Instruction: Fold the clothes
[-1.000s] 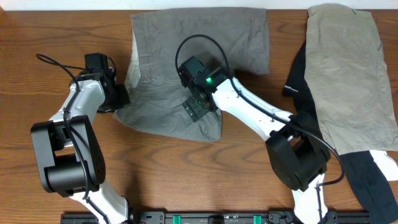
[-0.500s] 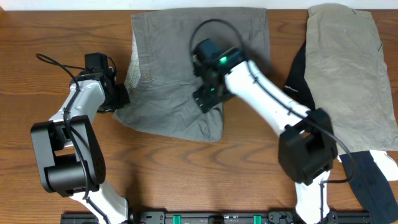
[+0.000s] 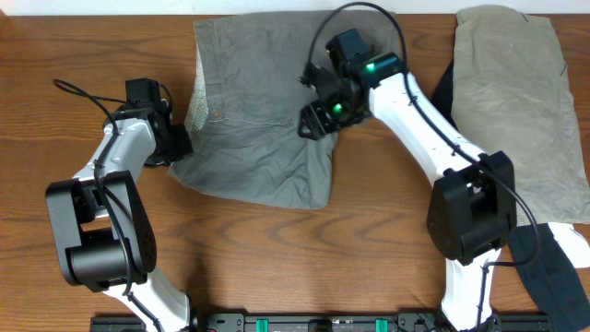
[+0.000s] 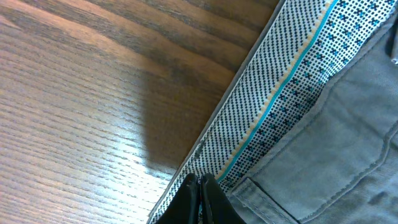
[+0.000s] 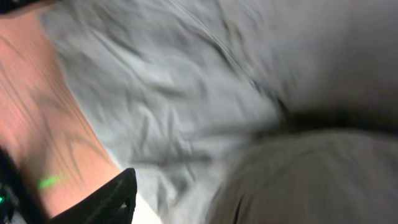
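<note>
The grey shorts (image 3: 249, 138) lie spread and wrinkled at the table's back middle, with the speckled waistband lining (image 4: 280, 93) along their left edge. My left gripper (image 3: 180, 146) is shut on that waistband edge, low at the table; its fingertips (image 4: 200, 186) pinch the lining. My right gripper (image 3: 312, 118) hovers over the right half of the shorts. Its view is blurred: grey cloth (image 5: 186, 93) fills it, one black finger (image 5: 115, 196) shows far to the left, and the other finger can't be made out.
A khaki-beige garment (image 3: 512, 101) lies at the right on a black garment (image 3: 441, 101) that runs down to the front right corner (image 3: 553, 277). Bare wood shows in front of the shorts and at the far left (image 4: 74, 93).
My right arm has swung up and back over the shorts, from their lower middle towards the back. The shorts and my left arm have not moved.
</note>
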You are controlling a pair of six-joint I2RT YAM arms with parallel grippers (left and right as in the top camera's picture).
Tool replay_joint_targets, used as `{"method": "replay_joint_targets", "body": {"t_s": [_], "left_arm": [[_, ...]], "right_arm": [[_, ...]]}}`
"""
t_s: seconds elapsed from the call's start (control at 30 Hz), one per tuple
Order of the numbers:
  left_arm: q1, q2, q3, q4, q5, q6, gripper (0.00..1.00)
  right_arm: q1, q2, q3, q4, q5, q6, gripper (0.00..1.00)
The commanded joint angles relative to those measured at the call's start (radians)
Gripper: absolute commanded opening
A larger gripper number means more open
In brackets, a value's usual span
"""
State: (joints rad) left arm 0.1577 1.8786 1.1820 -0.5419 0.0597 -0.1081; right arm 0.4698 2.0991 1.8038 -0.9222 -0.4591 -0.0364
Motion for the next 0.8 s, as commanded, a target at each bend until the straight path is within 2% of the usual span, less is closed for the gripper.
{"method": "replay_joint_targets", "body": {"t_s": [0.0, 0.2, 0.4, 0.57, 0.77], "left_arm": [[0.0, 0.007, -0.008, -0.002, -0.008, -0.006, 0.06], [0.0, 0.007, -0.008, -0.002, -0.008, -0.006, 0.06], [0.0, 0.007, -0.008, -0.002, -0.008, -0.006, 0.06], [0.0, 0.007, -0.008, -0.002, -0.008, -0.006, 0.06], [0.0, 0.007, -0.008, -0.002, -0.008, -0.006, 0.06]], "right_arm": [[0.083, 0.003, 0.013, 0.064, -0.041, -0.024, 0.6], [0.204, 0.098, 0.013, 0.146, -0.007, -0.016, 0.64], [0.222, 0.135, 0.019, 0.136, -0.001, -0.017, 0.71], [0.176, 0.104, 0.116, 0.013, -0.002, -0.024, 0.72], [0.125, 0.001, 0.247, -0.157, -0.024, -0.036, 0.8]]}}
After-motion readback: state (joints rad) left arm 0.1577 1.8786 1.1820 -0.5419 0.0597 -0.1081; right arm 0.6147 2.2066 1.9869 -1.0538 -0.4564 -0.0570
